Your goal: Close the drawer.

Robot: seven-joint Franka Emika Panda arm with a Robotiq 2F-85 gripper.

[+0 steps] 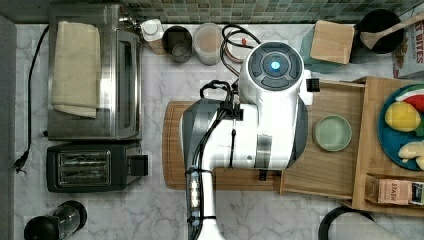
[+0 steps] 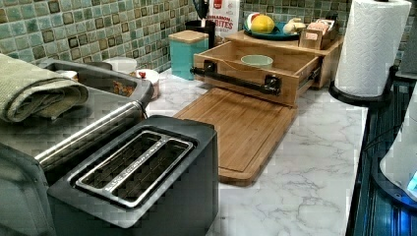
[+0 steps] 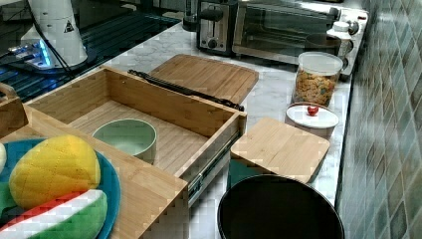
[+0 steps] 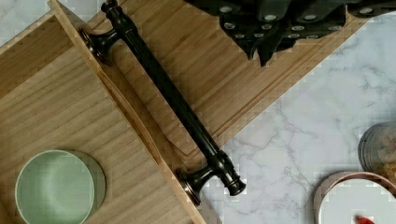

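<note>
The drawer (image 1: 325,170) (image 2: 246,73) (image 3: 164,107) (image 4: 60,107) is a shallow bamboo tray, pulled out from under a wooden shelf. Its long black bar handle (image 2: 236,81) (image 3: 184,89) (image 4: 163,93) runs across the front. A pale green bowl (image 1: 332,133) (image 2: 256,60) (image 3: 124,137) (image 4: 55,186) sits inside it. The white arm (image 1: 270,100) hangs over the drawer's front in the top view. In the wrist view my gripper (image 4: 261,58) is shut and holds nothing. It hovers above the cutting board (image 4: 210,46), just outside the handle and apart from it.
The cutting board (image 1: 172,145) (image 2: 236,128) lies flat in front of the drawer. A toaster (image 1: 92,167) and a toaster oven (image 1: 95,75) stand beyond it. Jars (image 1: 207,42) line the tiled wall. A plate of toy fruit (image 1: 400,125) rests on the shelf. A paper towel roll (image 2: 373,44) stands nearby.
</note>
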